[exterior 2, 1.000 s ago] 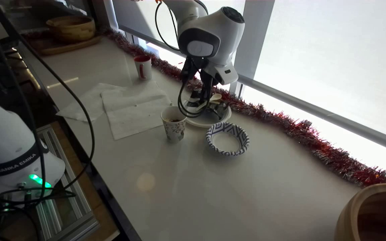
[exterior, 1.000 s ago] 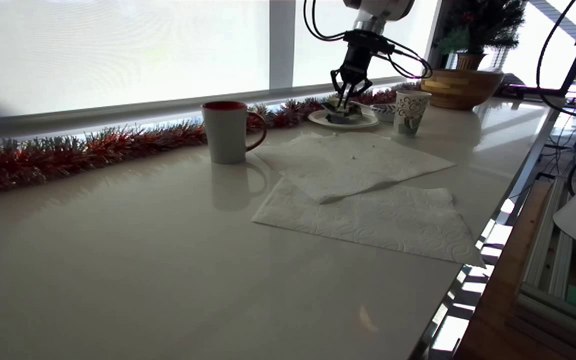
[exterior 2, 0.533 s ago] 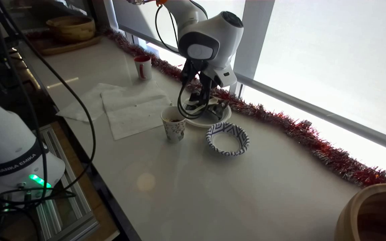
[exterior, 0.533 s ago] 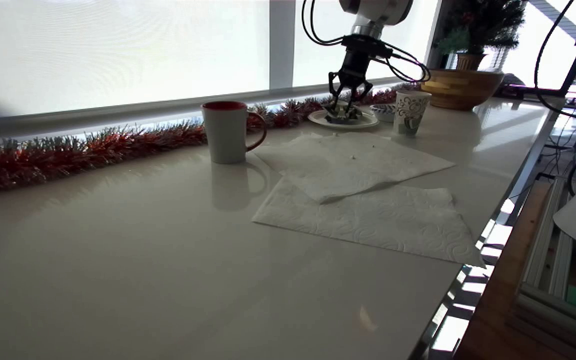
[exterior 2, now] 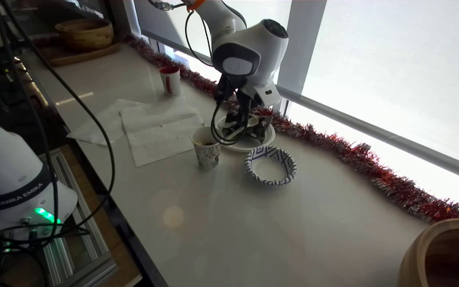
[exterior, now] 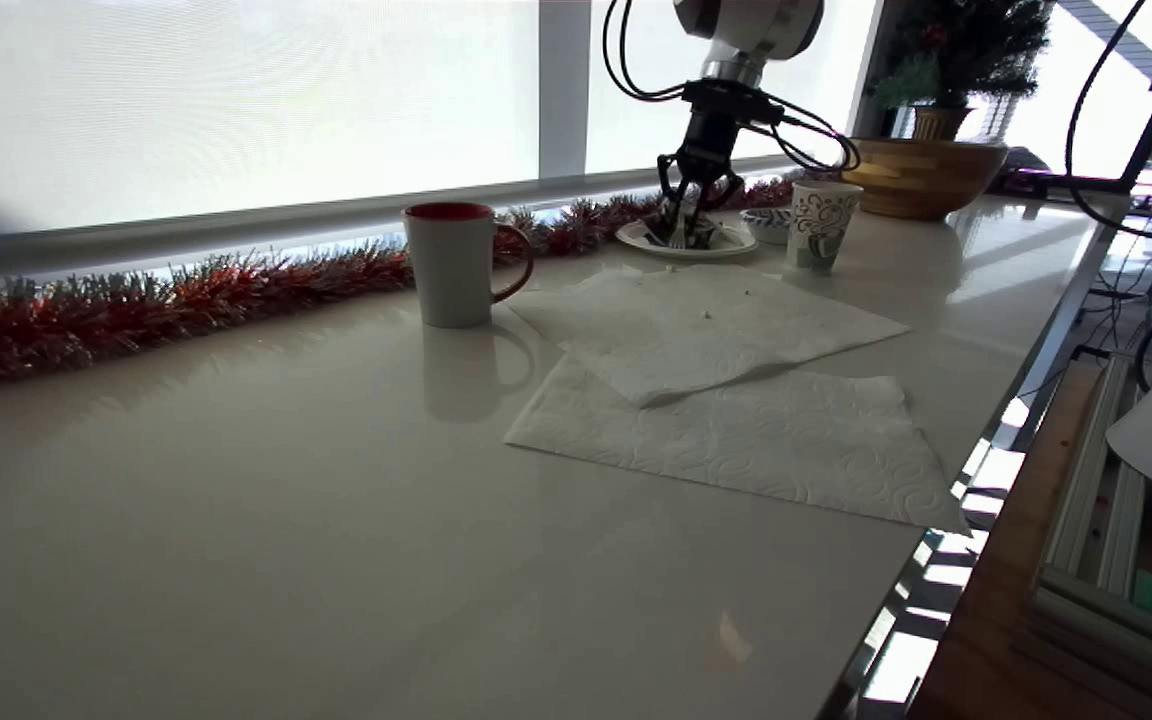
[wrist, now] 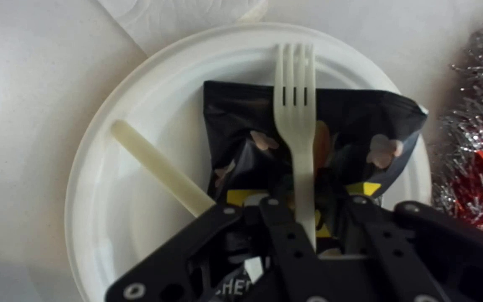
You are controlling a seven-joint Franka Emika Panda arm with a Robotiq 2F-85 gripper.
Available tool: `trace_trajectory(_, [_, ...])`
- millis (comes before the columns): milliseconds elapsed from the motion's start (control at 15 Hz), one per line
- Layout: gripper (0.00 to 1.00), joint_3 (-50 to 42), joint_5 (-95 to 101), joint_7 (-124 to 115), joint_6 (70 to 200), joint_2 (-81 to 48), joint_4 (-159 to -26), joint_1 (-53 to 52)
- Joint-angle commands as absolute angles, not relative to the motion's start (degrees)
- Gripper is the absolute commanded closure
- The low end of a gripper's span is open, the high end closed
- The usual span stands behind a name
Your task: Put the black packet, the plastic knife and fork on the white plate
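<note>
The white plate (wrist: 111, 201) holds the black packet (wrist: 245, 113), which also shows in an exterior view (exterior 2: 259, 133). The pale plastic fork (wrist: 295, 121) lies over the packet, tines toward the plate's rim; the tines also show in an exterior view (exterior: 677, 238). A pale handle (wrist: 153, 159), seemingly the plastic knife, lies on the plate; its other end is hidden behind my gripper in the wrist view. My gripper (wrist: 307, 184) is low over the plate, fingers apart on either side of the fork's handle, with a gap beside it. In an exterior view the gripper (exterior: 689, 222) is over the plate.
A patterned paper bowl (exterior 2: 269, 170) and a paper cup (exterior 2: 206, 155) stand close to the plate. A white mug (exterior: 451, 270) and paper towels (exterior: 736, 430) are on the table. Red tinsel (exterior 2: 333, 145) runs along the window behind the plate. A wooden bowl (exterior 2: 416, 255) is at the corner.
My gripper's fingers were close together and have spread apart. The gripper has come down slightly. The fork has dropped, and its tines now show pointing down at the plate in an exterior view.
</note>
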State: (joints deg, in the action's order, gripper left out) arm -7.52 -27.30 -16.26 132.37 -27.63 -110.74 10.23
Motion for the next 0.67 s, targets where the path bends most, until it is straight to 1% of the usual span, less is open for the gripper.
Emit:
trace_trajectory(0, [0.98, -7.1, -27.3, -17.3, 133.5, -28.5, -110.3, 10.5])
trace_trajectory(67, [0.93, -7.0, -27.5, -17.2, 133.5, -28.1, -110.6, 10.6])
trace_trajectory(133, [0.79, -6.9, -27.6, -16.8, 133.4, -27.5, -111.1, 10.6])
trace_trajectory(267, [0.55, -6.8, -27.6, -16.4, 133.6, -25.9, -112.2, 10.6])
trace_trajectory(400, [0.42, -7.1, -27.1, -16.8, 133.3, -24.1, -113.4, 10.2])
trace_trajectory(533, [0.27, -7.4, -26.4, -17.2, 133.5, -22.5, -114.5, 9.8])
trace_trajectory(600, [0.20, -7.4, -26.2, -17.2, 133.5, -21.7, -115.1, 9.7])
